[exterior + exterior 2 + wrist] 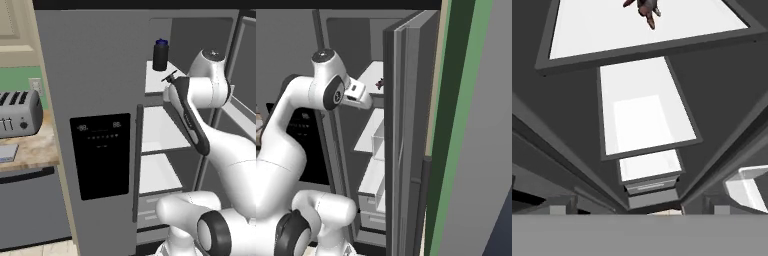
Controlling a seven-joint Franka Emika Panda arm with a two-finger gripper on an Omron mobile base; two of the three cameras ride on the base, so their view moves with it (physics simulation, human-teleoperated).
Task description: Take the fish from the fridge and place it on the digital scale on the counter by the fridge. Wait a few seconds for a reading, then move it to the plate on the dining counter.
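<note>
The slender dark fish (pixel 647 11) is lying on the smooth white top shelf (pixel 602 30) inside the grey metal fridge (pixel 100 75), half cut off by the hand view's upper edge, while the gripper (pixel 363 95) is standing spread wide and empty, its fingertips hard to make out.

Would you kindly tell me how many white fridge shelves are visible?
3: top white shelf holding the dark bottle, middle, lower; others may be hidden.
</note>
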